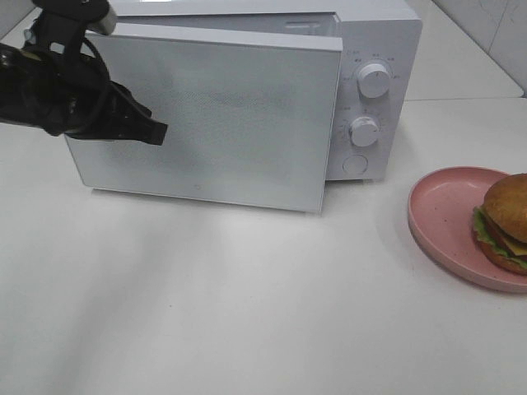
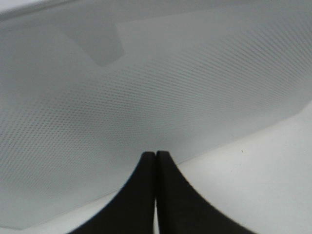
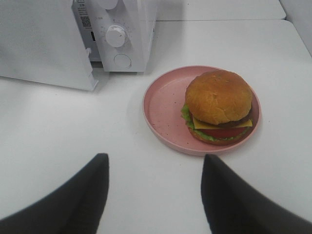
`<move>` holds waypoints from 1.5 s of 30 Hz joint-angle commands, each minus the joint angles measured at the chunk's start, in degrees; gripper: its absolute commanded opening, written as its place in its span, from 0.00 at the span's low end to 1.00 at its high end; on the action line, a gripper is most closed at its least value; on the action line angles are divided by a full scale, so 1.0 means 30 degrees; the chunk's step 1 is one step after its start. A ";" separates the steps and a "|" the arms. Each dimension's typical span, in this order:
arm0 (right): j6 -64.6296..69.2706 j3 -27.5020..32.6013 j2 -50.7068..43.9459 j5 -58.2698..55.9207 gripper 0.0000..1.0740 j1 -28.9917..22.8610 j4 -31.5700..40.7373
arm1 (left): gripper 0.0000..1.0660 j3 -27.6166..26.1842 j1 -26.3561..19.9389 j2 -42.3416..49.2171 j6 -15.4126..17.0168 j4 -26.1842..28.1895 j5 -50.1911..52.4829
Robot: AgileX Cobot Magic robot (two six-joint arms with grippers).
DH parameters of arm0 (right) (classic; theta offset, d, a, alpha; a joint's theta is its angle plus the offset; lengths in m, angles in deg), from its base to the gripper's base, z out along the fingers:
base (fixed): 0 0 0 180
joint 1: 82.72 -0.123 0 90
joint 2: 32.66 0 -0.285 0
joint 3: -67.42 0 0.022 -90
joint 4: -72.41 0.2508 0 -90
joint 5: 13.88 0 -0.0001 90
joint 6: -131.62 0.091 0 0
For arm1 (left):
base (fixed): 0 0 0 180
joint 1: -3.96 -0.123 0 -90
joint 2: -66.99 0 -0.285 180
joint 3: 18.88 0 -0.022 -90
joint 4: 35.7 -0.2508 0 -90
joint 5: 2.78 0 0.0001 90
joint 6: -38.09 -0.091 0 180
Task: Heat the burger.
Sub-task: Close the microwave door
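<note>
The bare white table (image 1: 206, 321) fills the front of the exterior high view. At its right edge sits a pink speckled plate (image 1: 449, 216), and the burger (image 1: 504, 222) rests on the plate's far-right part, partly cut off by the frame. In the right wrist view the burger (image 3: 218, 106) shows a golden domed bun over cheese, tomato, lettuce and a dark patty, sitting toward one side of the plate (image 3: 163, 105). The right end effector (image 3: 155, 195) hangs above the table short of the plate, its two dark fingers (image 3: 73, 204) spread well apart and grasping nothing.

Farther back stands a white microwave (image 1: 375, 33) with two round knobs (image 1: 375, 81) and a round button below them. Its door (image 1: 214, 123) is swung partly open, hinged at the left, its free edge standing out from the control panel. The left end effector (image 1: 156, 132) is at the door's left part, near or touching its front face; contact cannot be told. In the left wrist view its fingers (image 2: 146, 195) are pressed together, clenched on nothing, pointing at the dotted door panel (image 2: 146, 87).
</note>
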 commanded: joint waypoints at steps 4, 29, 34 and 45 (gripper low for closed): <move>0.0000 0.0038 -0.0306 0.0229 0.51 0.0095 -0.0076 | 0.00 -0.2082 0.1050 -0.2063 -0.0057 0.0153 0.0917; 0.0000 0.0038 -0.0306 0.0229 0.51 0.0095 -0.0076 | 0.00 -0.5233 0.2024 -0.4794 0.0038 0.0153 0.1948; 0.0000 0.0038 -0.0306 0.0229 0.51 0.0095 -0.0076 | 0.00 -0.6589 0.2406 -0.5940 0.0038 0.0153 0.1872; 0.0000 0.0038 -0.0306 0.0229 0.51 0.0095 -0.0076 | 0.00 -1.0428 0.3170 -0.8480 0.0019 0.0134 0.1566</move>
